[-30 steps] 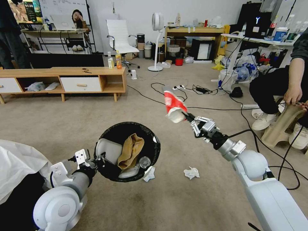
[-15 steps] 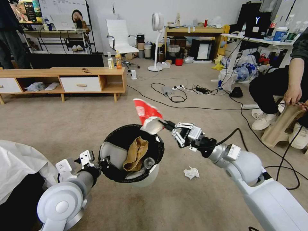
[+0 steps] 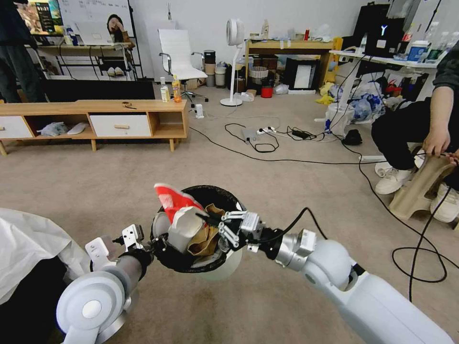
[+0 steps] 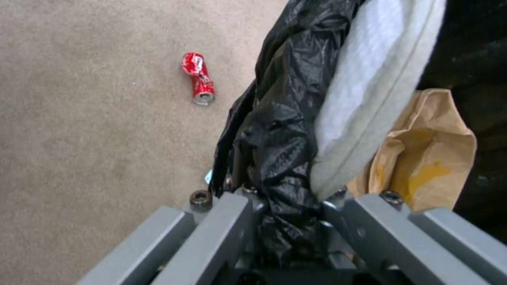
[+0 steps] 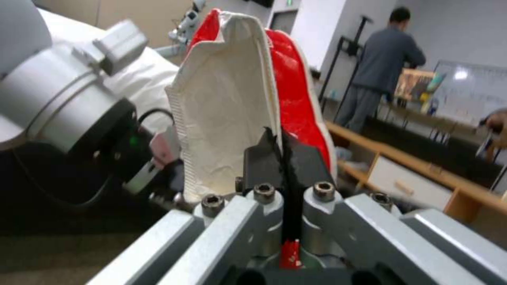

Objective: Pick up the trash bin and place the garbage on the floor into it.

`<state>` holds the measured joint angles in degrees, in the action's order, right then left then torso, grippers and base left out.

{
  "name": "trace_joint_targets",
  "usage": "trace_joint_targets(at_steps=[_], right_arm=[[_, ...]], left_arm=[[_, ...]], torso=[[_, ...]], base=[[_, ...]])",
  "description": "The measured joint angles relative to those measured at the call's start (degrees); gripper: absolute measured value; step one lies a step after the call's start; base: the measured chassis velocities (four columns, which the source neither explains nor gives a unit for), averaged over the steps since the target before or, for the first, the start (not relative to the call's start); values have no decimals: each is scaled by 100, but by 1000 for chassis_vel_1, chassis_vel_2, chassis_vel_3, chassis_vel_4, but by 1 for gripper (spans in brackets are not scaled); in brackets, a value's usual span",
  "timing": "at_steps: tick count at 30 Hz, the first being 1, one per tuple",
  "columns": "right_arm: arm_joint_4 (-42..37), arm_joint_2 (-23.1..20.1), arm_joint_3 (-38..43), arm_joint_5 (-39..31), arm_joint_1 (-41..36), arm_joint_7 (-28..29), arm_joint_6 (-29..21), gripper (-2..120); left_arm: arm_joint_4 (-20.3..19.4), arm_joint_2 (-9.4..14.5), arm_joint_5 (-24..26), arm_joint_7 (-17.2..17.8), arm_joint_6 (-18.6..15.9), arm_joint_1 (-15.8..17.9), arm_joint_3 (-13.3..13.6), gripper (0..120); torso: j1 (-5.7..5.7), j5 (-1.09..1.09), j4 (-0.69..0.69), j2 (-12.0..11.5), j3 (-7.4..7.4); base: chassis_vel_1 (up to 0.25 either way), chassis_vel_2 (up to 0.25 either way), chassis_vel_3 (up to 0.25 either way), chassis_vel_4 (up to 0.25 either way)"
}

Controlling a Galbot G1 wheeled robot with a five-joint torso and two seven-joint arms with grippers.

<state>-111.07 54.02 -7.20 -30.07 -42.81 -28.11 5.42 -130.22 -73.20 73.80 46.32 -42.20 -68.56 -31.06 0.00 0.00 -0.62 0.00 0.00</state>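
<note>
My left gripper [image 3: 152, 244] is shut on the near rim of the trash bin [image 3: 224, 267], a white bin with a black liner, and holds it above the floor [image 3: 306, 191]. In the left wrist view the left gripper [image 4: 285, 194] pinches the black liner [image 4: 275, 130] and the white wall. A brown paper scrap [image 3: 204, 239] lies inside the bin. My right gripper [image 3: 213, 222] is shut on a red-and-white paper bag [image 3: 179, 217], held tilted over the bin's mouth; the right gripper [image 5: 283, 158] clamps the bag [image 5: 232, 111] at its rim. A crushed red can [image 4: 199, 78] lies on the carpet.
Black cables [image 3: 267, 160] cross the carpet ahead and to the right. A low wooden cabinet [image 3: 95, 119] stands at the back left. A seated person's legs and shoes [image 3: 397, 179] are at the right. White cloth [image 3: 28, 243] covers my lower left.
My right gripper has carried the bag left and down, from over the open carpet to above the bin's mouth. The bin has shifted slightly right.
</note>
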Motion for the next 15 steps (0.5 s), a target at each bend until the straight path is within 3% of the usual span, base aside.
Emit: trace_joint_targets(at_steps=[8,10,13,15], right_arm=[[61,-53,-52,15,-155,205,-106,1],[67,-57,-18,75,-197,266,-106,10],[68,-58,-8,89,-212,298,-104,16],[66,-63,1,96,-250,378,-102,29]], left_arm=[[0,-2,-71,-32,1,-11,-17,4],[0,2,-95,-47,1,-14,-20,4],[-3,2,-103,-52,1,-16,-20,4],[-20,8,-119,-55,2,-29,-20,4]], torso=[[0,0,0,0,0],[0,0,0,0,0],[0,0,0,0,0],[0,0,0,0,0]], base=[[0,0,0,0],[0,0,0,0],[0,0,0,0],[0,0,0,0]])
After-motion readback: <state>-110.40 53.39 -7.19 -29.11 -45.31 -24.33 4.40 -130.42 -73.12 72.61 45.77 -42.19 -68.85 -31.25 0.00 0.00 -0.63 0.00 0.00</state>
